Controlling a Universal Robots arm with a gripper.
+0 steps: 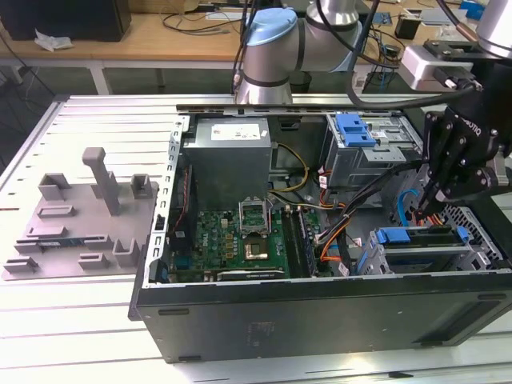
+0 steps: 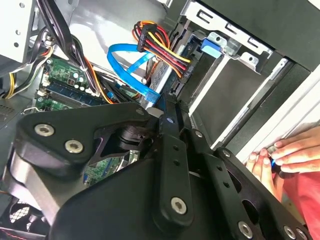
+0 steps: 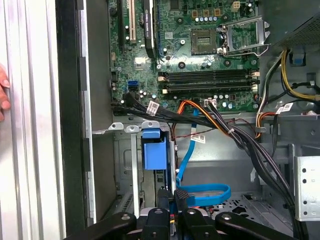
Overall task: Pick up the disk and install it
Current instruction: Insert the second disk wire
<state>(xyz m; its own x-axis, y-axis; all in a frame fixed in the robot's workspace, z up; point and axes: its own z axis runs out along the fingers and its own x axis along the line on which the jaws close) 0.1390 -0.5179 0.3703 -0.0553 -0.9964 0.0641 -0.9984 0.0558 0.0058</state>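
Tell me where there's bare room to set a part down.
Bare table slats lie in front of the grey fixture plate, on the exterior view's left of the computer case. Inside it is crowded: cables run from the motherboard to the drive cage, where the gripper hangs.

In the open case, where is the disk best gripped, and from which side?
Probably by its blue frame's exposed end, approaching from the case's open side: the disk sits in the metal cage, whose walls cover its broad faces.
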